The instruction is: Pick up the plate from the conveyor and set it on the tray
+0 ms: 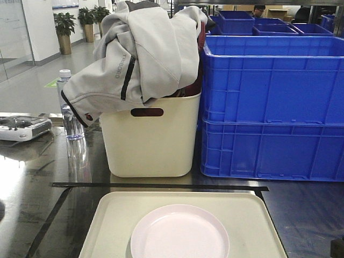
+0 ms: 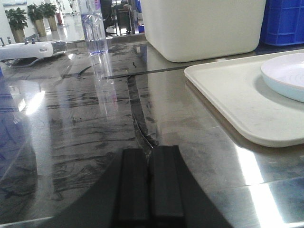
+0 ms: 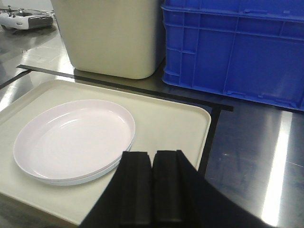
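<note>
Plate [image 3: 73, 140]: on tray [image 3: 171, 123], left-centre of right wrist frame.
Right gripper [image 3: 153, 190]: pressed together, empty, nearer the plate.
Left gripper [image 2: 151, 187]: pressed together, plate far right.

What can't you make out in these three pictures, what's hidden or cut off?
- Conveyor: in no view.
- Bin contents: front view, covered by the grey jacket.
- Plate and tray: near edges cut off by the frame bottom in the front view.
- Plate count: right wrist view shows edges like a stack, number unclear.
- Left hand and right hand: closed and empty, arms mostly out of frame.
- White controller: cut off at the left edge.
</note>
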`<state>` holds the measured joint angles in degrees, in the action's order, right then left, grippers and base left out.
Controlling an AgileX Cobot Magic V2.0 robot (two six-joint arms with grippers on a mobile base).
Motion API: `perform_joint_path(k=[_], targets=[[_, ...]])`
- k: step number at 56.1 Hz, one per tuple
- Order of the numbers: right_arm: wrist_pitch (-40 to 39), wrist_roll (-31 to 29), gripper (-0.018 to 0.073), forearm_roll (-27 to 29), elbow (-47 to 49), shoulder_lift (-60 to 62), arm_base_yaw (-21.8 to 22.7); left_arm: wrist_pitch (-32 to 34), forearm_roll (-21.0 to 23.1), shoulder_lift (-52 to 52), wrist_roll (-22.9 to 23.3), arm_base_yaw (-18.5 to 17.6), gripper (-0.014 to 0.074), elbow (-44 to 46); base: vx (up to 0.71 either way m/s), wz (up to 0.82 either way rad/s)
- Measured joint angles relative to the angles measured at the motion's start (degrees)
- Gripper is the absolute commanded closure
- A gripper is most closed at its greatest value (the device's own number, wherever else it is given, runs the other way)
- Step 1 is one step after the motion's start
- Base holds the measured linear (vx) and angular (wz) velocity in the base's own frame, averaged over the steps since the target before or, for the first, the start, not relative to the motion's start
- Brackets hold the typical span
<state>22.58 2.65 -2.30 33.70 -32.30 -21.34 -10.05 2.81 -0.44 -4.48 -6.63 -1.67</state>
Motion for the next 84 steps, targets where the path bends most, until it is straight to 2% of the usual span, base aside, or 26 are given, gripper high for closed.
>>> perform_joint_path(k=[32, 36, 45, 50, 60, 84], targets=[[-0.4, -1.0, 0.0568, 0.1, -0.8, 1.0, 0.6, 0.0, 0.0, 0.0, 0.2, 0.0, 0.0594, 0.0, 0.0, 0.0], [-4.4, -2.3, 0.0568, 1.3, -5.0, 3.9, 3.3, 0.0, 0.0, 0.0, 0.2, 0.0, 0.0594, 0.0, 0.0, 0.0], [-20.2, -2.7, 0.0568, 3.7, -24.1, 15.7, 13.6, 0.0, 0.0, 0.0, 0.2, 0.0, 0.0594, 0.0, 0.0, 0.0], [-24.3, -2.7, 0.0568, 3.4, -32.4, 22.4, 16.9, 0.0, 0.0, 0.0, 0.2, 0.0, 0.0594, 0.0, 0.0, 0.0], [-20.4, -2.7, 0.0568, 0.9, -35.3, 32.1, 18.1, 0.0, 0.0, 0.0, 0.2, 0.0, 0.0594, 0.0, 0.0, 0.0], [-18.6, -2.7, 0.0568, 0.3, -35.3, 32.8, 18.1, 0.0, 0.0, 0.0, 0.2, 0.0, 0.0594, 0.0, 0.0, 0.0]])
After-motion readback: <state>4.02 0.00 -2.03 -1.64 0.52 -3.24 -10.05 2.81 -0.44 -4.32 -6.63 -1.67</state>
